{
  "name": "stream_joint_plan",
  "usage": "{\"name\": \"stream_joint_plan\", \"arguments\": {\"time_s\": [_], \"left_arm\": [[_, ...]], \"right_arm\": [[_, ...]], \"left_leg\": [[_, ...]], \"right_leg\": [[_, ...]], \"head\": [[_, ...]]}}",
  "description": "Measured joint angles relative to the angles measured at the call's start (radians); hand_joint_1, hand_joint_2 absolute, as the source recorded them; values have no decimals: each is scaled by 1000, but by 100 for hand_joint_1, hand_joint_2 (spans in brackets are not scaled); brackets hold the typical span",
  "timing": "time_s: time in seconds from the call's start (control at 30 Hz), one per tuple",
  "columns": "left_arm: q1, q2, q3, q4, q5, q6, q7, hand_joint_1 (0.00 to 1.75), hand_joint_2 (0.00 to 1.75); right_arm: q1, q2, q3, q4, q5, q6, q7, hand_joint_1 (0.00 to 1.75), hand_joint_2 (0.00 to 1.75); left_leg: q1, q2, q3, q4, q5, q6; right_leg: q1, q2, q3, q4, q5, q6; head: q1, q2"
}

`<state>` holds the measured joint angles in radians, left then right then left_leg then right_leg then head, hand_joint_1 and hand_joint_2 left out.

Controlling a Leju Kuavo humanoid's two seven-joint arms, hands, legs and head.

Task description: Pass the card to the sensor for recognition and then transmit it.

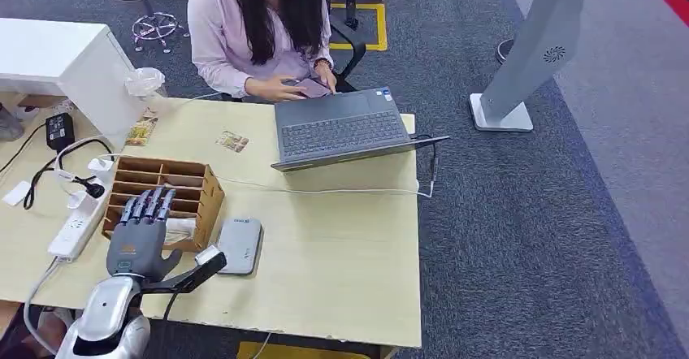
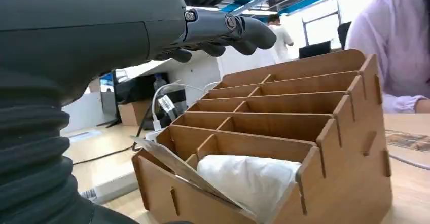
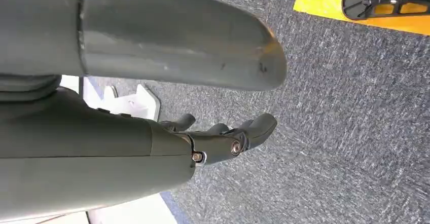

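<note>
My left hand (image 1: 143, 227) hovers flat over the near end of a wooden slotted organizer (image 1: 188, 182), fingers stretched out and holding nothing. In the left wrist view the fingers (image 2: 223, 31) reach above the organizer (image 2: 324, 148). Its nearest slot holds a thin card-like sheet (image 2: 175, 164) leaning beside crumpled white material (image 2: 248, 179). A flat grey sensor pad (image 1: 240, 245) lies on the table just right of the organizer. Two small picture cards (image 1: 232, 141) (image 1: 142, 127) lie farther back. My right hand (image 3: 223, 138) hangs over grey carpet with loosely spread fingers and nothing in it.
A person sits at the far side of the table, hands holding a phone behind an open laptop (image 1: 345, 127). A white cable (image 1: 341, 190) runs across the table. A white power strip (image 1: 77, 225) and black adapter (image 1: 58, 130) lie left. A grey stand (image 1: 528, 58) rises at the right.
</note>
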<state>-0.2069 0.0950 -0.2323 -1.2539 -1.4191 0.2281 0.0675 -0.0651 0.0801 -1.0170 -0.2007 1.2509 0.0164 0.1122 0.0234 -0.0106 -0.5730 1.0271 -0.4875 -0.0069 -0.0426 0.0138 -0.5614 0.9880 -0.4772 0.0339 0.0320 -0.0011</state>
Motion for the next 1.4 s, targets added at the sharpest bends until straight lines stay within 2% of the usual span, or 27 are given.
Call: {"name": "stream_joint_plan", "arguments": {"time_s": [0.2,1.1,1.3,1.33,1.4], "left_arm": [[0,1,0,0,-16,1,40,0,175],[-5,2,0,0,-18,-10,41,0,175],[-6,2,0,0,-20,-10,56,0,175],[-6,2,0,0,-20,-10,56,175,175],[-6,2,0,0,-21,-8,56,175,175]], "right_arm": [[0,0,-1,0,4,0,0,0,0],[0,0,-16,0,7,-2,2,0,0],[0,0,-16,0,7,-2,2,0,0],[0,0,-16,0,7,-2,2,0,0],[0,0,-16,0,7,-2,2,0,0]], "left_leg": [[0,0,0,0,0,0],[0,0,0,0,0,0],[0,0,0,0,0,0],[0,0,0,0,0,0],[0,0,0,0,0,0]], "right_leg": [[0,0,0,0,0,0],[0,0,0,0,0,0],[0,0,0,0,0,0],[0,0,0,0,0,0],[0,0,0,0,0,0]], "head": [[0,0],[0,0],[0,0],[0,0],[0,0]]}}
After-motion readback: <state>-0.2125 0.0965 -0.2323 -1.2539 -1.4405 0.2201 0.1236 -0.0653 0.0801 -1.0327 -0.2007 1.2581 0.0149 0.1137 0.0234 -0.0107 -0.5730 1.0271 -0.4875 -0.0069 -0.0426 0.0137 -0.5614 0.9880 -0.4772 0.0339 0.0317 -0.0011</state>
